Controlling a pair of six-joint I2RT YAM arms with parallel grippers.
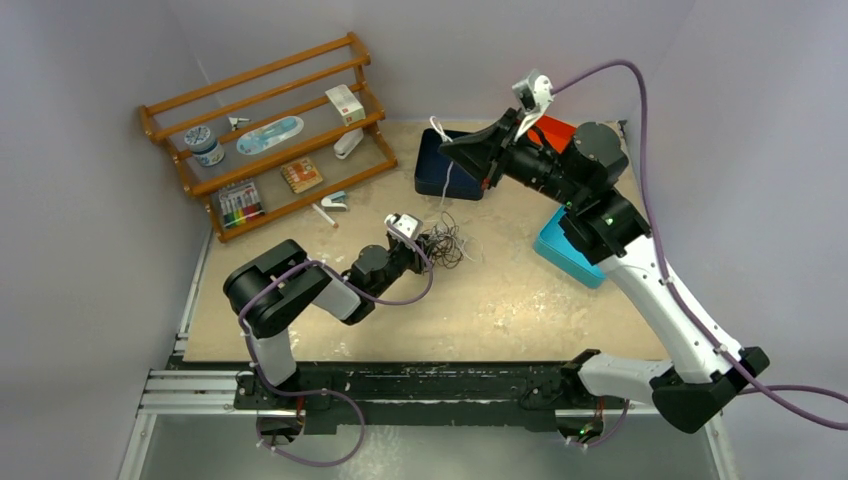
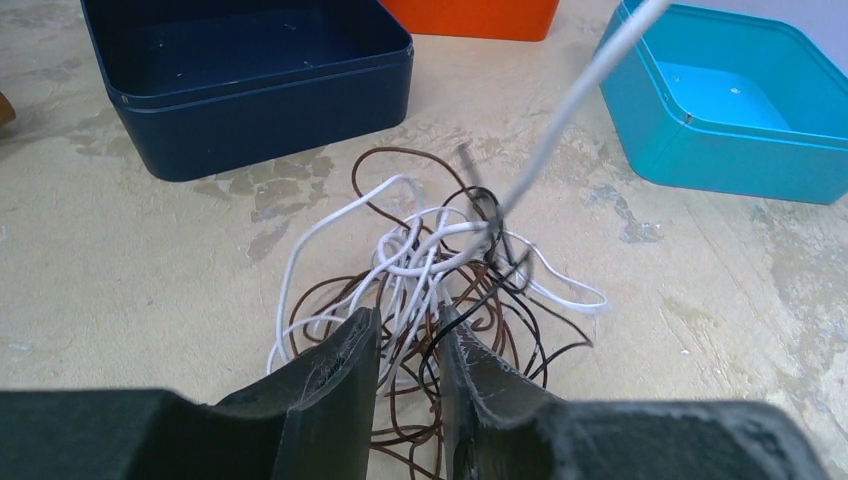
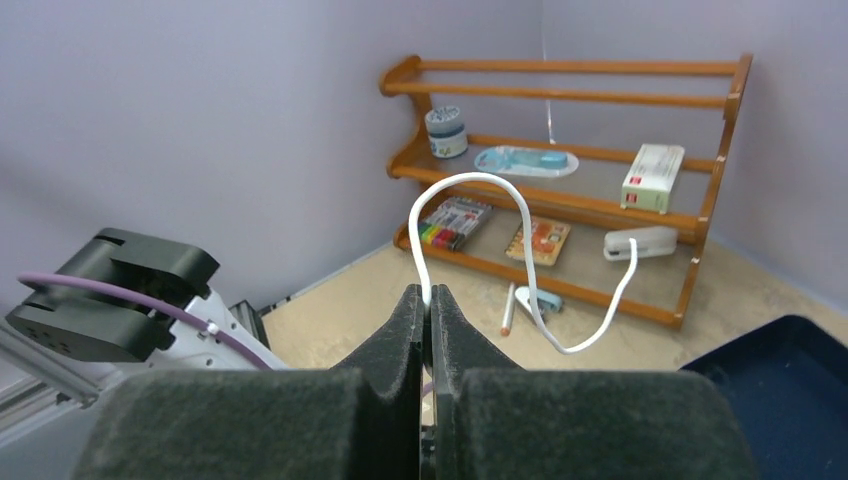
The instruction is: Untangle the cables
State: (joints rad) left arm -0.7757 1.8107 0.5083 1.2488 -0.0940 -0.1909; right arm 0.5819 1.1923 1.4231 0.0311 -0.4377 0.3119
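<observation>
Table top (image 2: 130, 270): beige, scuffed, with pale worn patches.
Navy box (image 2: 270, 115): open, rectangular, at the far middle of the table.
Teal box (image 2: 720, 150): open, to the right of the navy box and apart from it.
Orange box (image 2: 470, 15): behind the other two; only its edge shows.
Wooden rack (image 3: 600, 68): stepped shelves in the far left corner.
Upper shelf: round tin (image 3: 446, 132), blister pack (image 3: 527, 160), white carton with a red mark (image 3: 652, 177).
Lower shelf: marker set (image 3: 455, 222), orange packet (image 3: 540, 241), white stapler (image 3: 640, 242).
In front of rack: pen (image 1: 325, 217) lying on the table, just beside a small blue-and-white item (image 1: 334, 201), type unclear.
Walls: plain pale lilac.
</observation>
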